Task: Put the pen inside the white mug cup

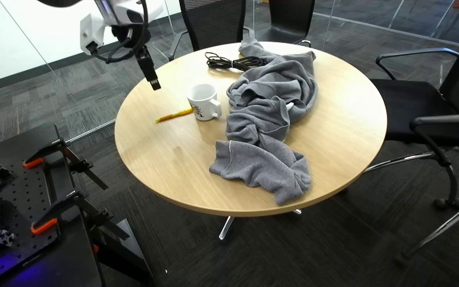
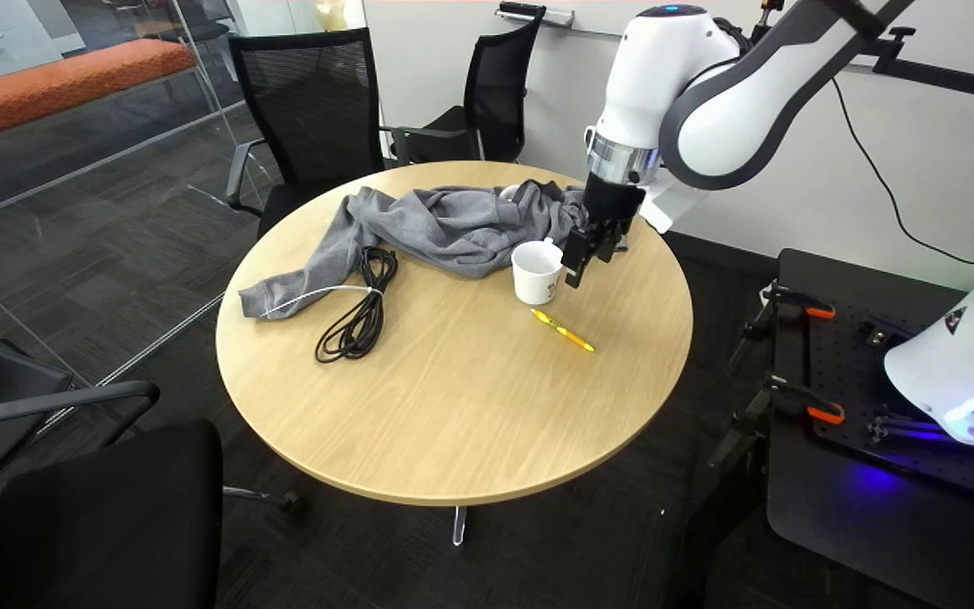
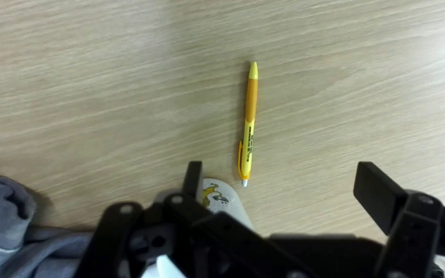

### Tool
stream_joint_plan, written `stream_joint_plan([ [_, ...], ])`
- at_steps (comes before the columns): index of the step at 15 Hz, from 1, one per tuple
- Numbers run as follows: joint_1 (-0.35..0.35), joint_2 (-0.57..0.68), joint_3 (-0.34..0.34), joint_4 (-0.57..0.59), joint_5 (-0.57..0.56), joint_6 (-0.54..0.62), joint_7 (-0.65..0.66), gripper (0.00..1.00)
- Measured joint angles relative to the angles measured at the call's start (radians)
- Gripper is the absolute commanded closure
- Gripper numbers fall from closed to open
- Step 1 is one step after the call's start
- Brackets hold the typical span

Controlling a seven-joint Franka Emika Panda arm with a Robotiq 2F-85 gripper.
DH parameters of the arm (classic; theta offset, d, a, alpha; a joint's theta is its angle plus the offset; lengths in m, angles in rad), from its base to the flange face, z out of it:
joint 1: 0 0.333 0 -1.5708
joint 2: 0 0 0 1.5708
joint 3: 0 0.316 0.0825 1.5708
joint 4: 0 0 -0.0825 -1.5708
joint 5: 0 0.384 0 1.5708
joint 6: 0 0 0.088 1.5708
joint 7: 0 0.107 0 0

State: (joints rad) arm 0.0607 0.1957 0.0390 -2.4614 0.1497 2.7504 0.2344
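Note:
A yellow and orange pen lies flat on the round wooden table, seen in both exterior views (image 1: 173, 115) (image 2: 563, 330) and in the wrist view (image 3: 249, 123). The white mug (image 1: 204, 107) stands upright close to the pen's clip end; it also shows in an exterior view (image 2: 535, 275). In the wrist view the mug (image 3: 225, 201) is partly hidden behind the left finger. My gripper (image 3: 279, 179) is open and empty, above the table. The pen lies beyond the fingertips in the wrist view. The gripper (image 2: 587, 258) also shows beside the mug in an exterior view.
A crumpled grey sweater (image 1: 269, 95) lies next to the mug, on its handle side. A coiled black cable (image 2: 360, 313) lies by the sweater. Black chairs (image 1: 424, 107) stand around the table (image 2: 453, 423). A black stand with clamps (image 1: 66, 255) is beside it.

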Motion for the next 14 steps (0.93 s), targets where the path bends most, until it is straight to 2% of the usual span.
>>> stream_joint_plan([
  [3, 0.006, 0.047, -0.019, 0.021, -0.059, 0.000, 0.043, 0.00],
  [9, 0.012, 0.056, -0.023, 0.029, -0.061, 0.000, 0.044, 0.00],
  [14, 0.036, 0.108, -0.038, 0.047, -0.074, 0.000, 0.095, 0.00],
])
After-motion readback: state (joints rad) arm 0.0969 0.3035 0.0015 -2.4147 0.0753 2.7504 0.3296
